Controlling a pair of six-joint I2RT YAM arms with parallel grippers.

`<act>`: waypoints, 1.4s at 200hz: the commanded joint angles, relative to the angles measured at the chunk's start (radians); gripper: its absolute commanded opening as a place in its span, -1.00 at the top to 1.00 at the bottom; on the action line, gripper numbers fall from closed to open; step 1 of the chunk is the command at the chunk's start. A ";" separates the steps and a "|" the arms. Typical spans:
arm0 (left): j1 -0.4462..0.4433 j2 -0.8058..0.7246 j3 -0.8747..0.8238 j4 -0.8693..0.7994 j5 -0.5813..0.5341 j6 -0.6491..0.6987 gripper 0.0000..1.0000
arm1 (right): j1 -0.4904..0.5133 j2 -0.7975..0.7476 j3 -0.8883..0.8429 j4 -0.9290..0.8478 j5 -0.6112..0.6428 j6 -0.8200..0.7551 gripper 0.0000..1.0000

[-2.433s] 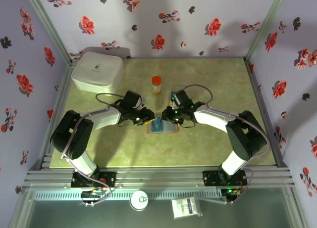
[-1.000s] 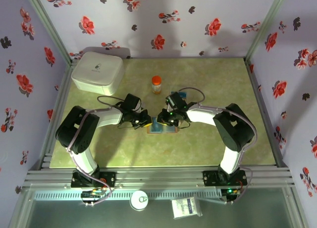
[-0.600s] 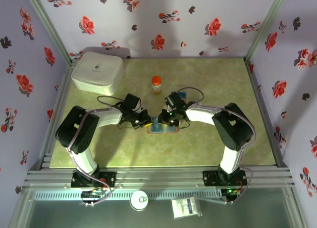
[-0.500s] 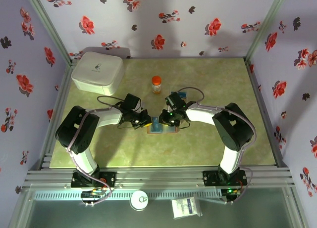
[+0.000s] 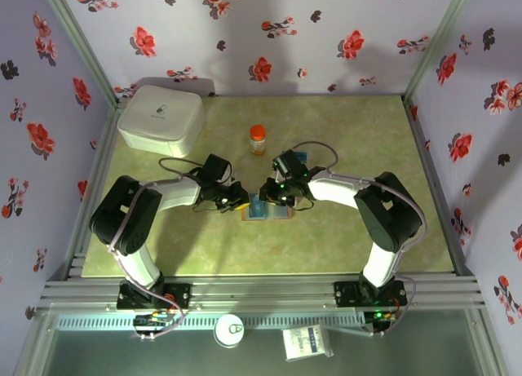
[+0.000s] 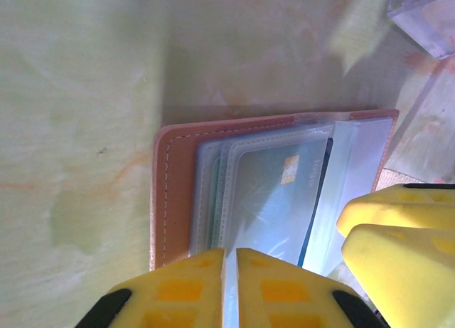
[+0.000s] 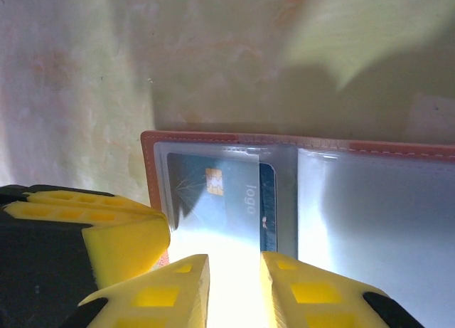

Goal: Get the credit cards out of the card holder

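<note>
Though small from above, card holder (image 6: 170,193) shows chipped card (image 7: 213,193) up close.

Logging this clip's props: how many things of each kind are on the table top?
Card holder: 1
White box: 1
Orange-capped bottle: 1
Loose blue card: 1
Total: 4

Only 1 word is legible: "logo", printed sideways on the blue credit card (image 7: 220,193) w/ gold chip, seen thru the card holder (image 7: 298,146) clear sleeve.
</note>
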State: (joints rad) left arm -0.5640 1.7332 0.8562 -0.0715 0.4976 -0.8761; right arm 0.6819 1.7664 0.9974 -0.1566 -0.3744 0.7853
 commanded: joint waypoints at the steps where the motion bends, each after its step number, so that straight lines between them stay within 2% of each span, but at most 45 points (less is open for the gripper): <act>1: 0.010 -0.009 -0.009 -0.034 -0.011 0.029 0.86 | 0.007 0.005 -0.015 0.036 -0.036 0.003 0.48; 58: 0.010 0.024 -0.020 -0.026 -0.010 0.033 0.98 | 0.007 0.035 -0.014 0.049 -0.052 0.007 0.47; 188: 0.010 0.030 -0.014 -0.033 -0.010 0.034 0.99 | 0.010 0.048 -0.004 -0.015 -0.004 -0.037 0.47; 256: 0.010 0.032 -0.008 -0.039 -0.010 0.036 1.00 | 0.016 0.052 0.006 -0.016 -0.018 -0.050 0.47; 280: 0.010 0.031 -0.004 -0.042 -0.011 0.038 1.00 | 0.016 0.044 0.007 -0.044 0.015 -0.059 0.48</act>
State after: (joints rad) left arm -0.5625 1.7355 0.8497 -0.0826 0.4984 -0.8608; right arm 0.6876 1.8034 0.9936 -0.1379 -0.4019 0.7574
